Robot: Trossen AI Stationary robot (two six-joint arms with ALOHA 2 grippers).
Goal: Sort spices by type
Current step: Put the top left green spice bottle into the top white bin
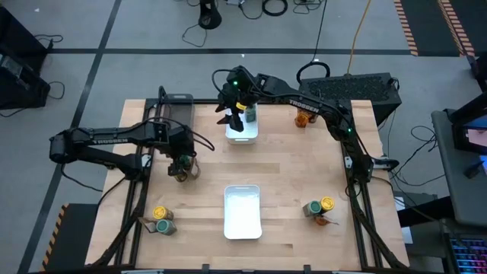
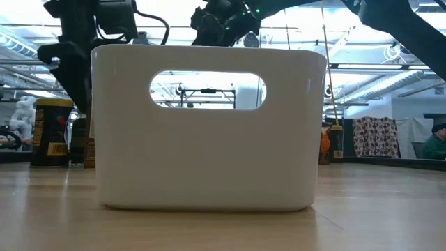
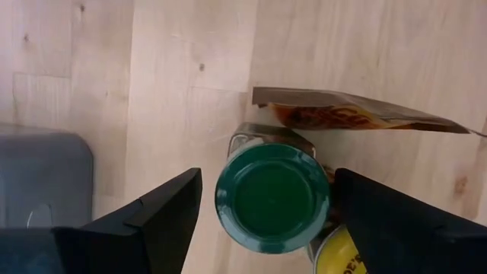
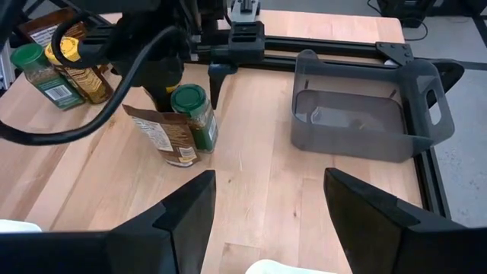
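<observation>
The left gripper (image 3: 262,209) hangs with fingers apart around a green-lidded glass jar (image 3: 272,198); at its twelve o'clock lies a brown paper packet (image 3: 358,118). The right gripper (image 1: 234,114) is also open, above the white plastic bin (image 1: 242,131).

From table height, the white plastic bin with the oval handle slot (image 2: 208,125) blocks your view of most of the table (though both grippers show in part); jars peek out on both sides of it.
</observation>
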